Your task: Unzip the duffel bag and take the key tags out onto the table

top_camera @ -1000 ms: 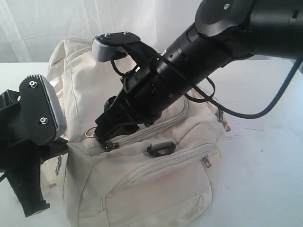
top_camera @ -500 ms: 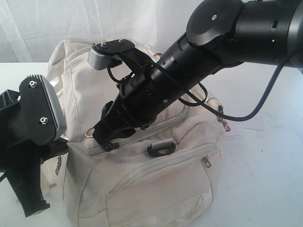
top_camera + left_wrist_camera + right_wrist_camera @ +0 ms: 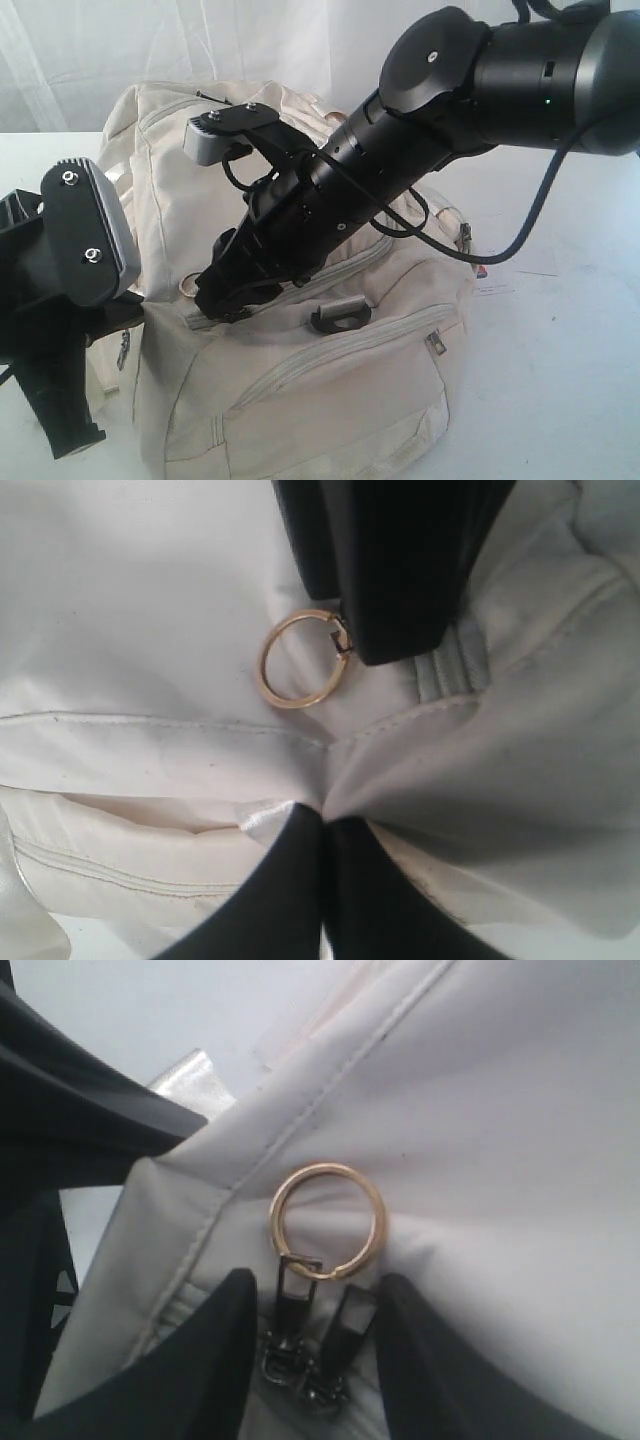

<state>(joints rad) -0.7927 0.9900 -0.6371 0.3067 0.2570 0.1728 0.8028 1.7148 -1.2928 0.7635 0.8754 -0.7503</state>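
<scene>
The bag (image 3: 330, 380) sits on the worktop (image 3: 560, 380) in front of a white curtain, its zips closed wherever I can see them. A paper slip (image 3: 515, 270) lies on the worktop just beside its right end. My right arm reaches across the top of the bag and blocks part of the upper zip in the exterior view. A black strap ring (image 3: 340, 318) sits just below the arm. The right gripper (image 3: 228, 303) is at the bag's left end, and in its wrist view the fingers (image 3: 235, 1360) press on either side of two zip pulls (image 3: 350, 1322), with a gold ring (image 3: 327, 1220) lying on the fabric just above them. The left gripper (image 3: 322, 815) has its fingers together, pinching a fold of bag fabric near that same ring. Compared with a second ago, the right arm's elbow and wrist camera have swung lower and to the left, while its fingertips have hardly shifted. The left arm and the bag have not moved.
</scene>
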